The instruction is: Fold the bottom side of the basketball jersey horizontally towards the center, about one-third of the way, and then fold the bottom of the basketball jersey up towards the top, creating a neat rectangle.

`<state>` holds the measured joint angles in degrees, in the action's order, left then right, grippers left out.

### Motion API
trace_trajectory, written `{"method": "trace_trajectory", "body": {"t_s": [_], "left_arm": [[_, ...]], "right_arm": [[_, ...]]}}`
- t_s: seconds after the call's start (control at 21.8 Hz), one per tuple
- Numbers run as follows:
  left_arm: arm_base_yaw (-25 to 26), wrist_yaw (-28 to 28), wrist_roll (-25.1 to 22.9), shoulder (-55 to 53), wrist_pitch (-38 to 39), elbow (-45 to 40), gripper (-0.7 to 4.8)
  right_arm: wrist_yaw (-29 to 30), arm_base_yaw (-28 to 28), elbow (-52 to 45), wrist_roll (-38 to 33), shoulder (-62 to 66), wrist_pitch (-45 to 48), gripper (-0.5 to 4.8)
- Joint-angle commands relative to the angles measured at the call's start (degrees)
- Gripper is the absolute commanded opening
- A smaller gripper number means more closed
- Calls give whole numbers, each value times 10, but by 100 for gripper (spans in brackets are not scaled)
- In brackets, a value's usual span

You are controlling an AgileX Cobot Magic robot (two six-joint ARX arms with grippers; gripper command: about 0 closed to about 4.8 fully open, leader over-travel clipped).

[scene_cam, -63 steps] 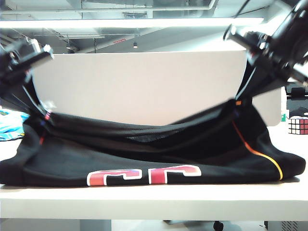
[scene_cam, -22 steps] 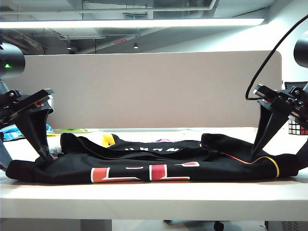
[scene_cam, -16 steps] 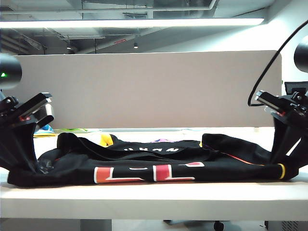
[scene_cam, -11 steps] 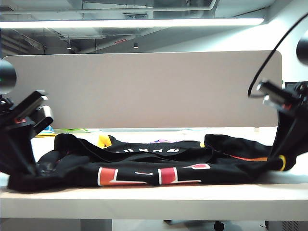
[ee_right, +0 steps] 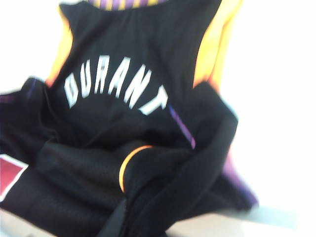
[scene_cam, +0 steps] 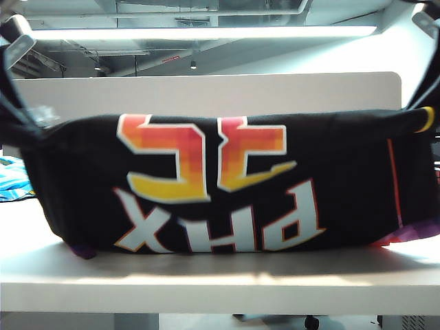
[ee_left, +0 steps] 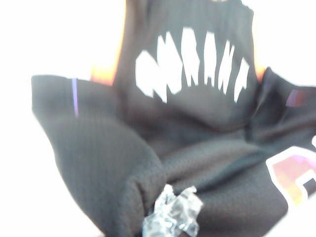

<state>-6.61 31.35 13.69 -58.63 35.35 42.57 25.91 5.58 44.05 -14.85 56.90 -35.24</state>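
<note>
The black basketball jersey (scene_cam: pixel 220 185) hangs stretched like a curtain above the table, its orange-yellow number and white "PHX" upside down and facing the exterior camera. My left gripper (scene_cam: pixel 31 118) is shut on its upper left corner and my right gripper (scene_cam: pixel 421 117) on its upper right corner by a yellow band. In the left wrist view the taped fingertips (ee_left: pixel 170 217) pinch bunched black mesh (ee_left: pixel 108 163). Dark fingers (ee_right: pixel 129 217) in the right wrist view clamp a fold beside an orange stripe (ee_right: pixel 129 163). The jersey's lower part with white lettering (ee_right: pixel 116 86) lies on the table.
A light blue patterned cloth (scene_cam: pixel 12 179) lies at the far left of the white table (scene_cam: pixel 220 282). A grey partition (scene_cam: pixel 206 93) stands behind the jersey.
Both grippers shut on the jersey's near edge at the two ends and rose, lifting that edge from flat on the table to well above it, exposing the number and lettering.
</note>
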Motion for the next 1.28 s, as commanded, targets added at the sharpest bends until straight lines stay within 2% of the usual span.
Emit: {"method": "trace_trajectory", "body": {"t_s": [0.05,0.14,0.32,0.37,0.41,0.46,0.5,0.55,0.64,0.78,0.82,0.87,0.92,1.01,1.1,1.14,1.19,1.28], "left_arm": [[4,-23,57,-58,-177,8,-6],[10,-43,67,-128,-247,39,-6],[11,-72,62,-283,-314,150,-6],[12,-85,58,-321,-334,179,-5],[11,-86,45,-351,-355,203,14],[11,-86,36,-381,-380,226,128],[12,-86,35,-402,-399,241,237],[14,-86,35,-419,-417,256,315],[18,-88,30,-425,-445,266,317],[18,-80,32,-412,-460,266,317],[17,-67,32,-398,-427,266,309],[17,-63,32,-393,-414,266,309],[17,-56,30,-371,-370,264,280],[17,-56,27,-346,-349,255,205],[17,-56,11,-264,-344,210,93],[17,-56,7,-233,-343,193,70],[17,-56,3,-207,-343,177,55],[17,-58,-4,-112,-343,118,-8]], "right_arm": [[-57,-1,31,-16,63,128,-8],[-87,-5,73,-16,134,184,-8],[-93,-6,170,-16,273,237,-8],[-92,-6,196,-14,315,254,3],[-92,-6,211,-10,340,270,42],[-91,-7,228,-5,372,298,158],[-91,-8,237,-5,387,319,251],[-91,-9,244,-5,397,339,288],[-92,-13,247,-6,395,391,287],[-72,-14,247,-5,373,410,282],[-37,-15,247,-6,355,386,268],[-28,-15,247,-6,346,369,256],[-17,-15,246,-3,322,321,252],[-16,-15,243,15,293,272,251],[-18,-15,219,47,227,237,130],[-18,-15,204,49,202,237,81],[-20,-15,187,49,174,237,49],[-31,-15,136,49,97,233,39]]}}
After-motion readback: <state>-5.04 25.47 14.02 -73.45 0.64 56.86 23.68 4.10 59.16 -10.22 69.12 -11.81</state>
